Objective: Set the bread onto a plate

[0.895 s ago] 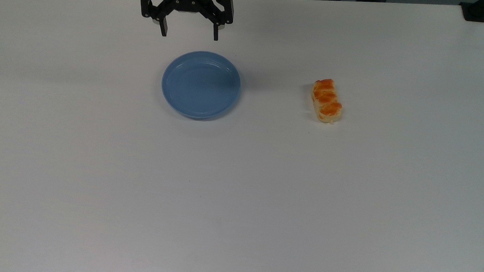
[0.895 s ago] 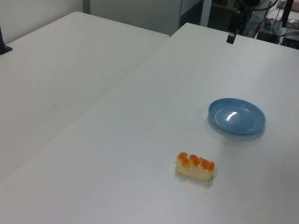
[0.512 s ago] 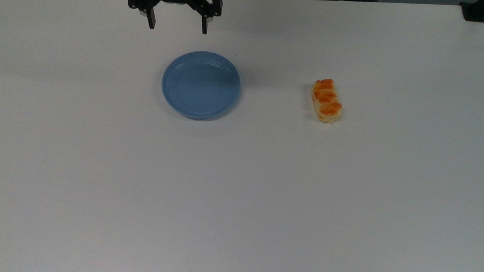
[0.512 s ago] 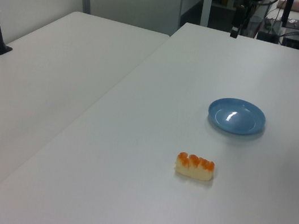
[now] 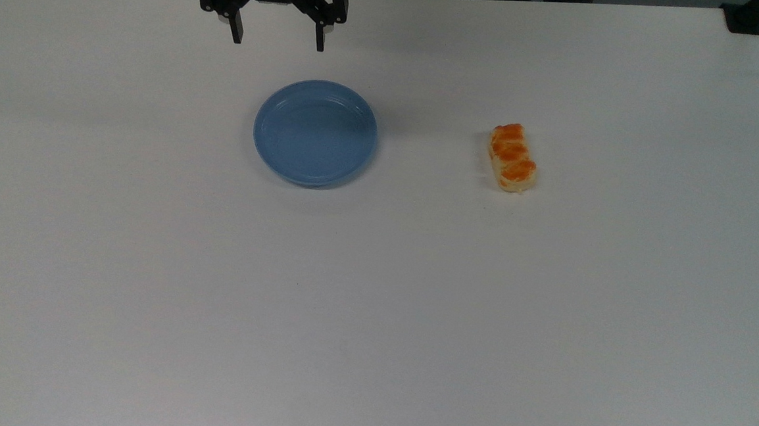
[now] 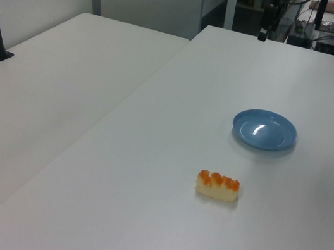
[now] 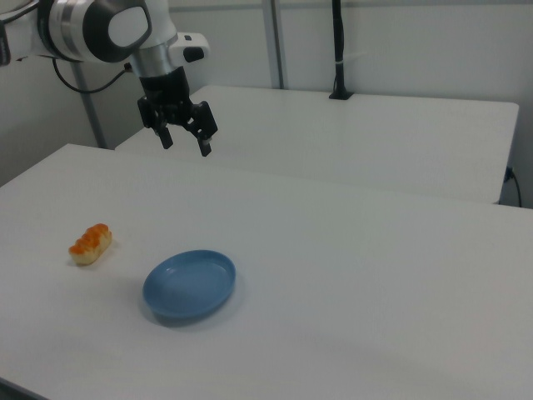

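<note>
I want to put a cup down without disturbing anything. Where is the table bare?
Almost everywhere. The table is bare between the plate and the bread, and across the top view's whole lower half. Only the strip under the open end effector is risky.

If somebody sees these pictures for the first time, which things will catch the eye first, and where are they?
On the plain white table, the blue plate stands out, empty, near the middle of the top view. To the top view's right of it, apart from it, lies the bread with its orange glazed bumps. The black gripper hangs open above the table's far edge, beyond the plate.
</note>
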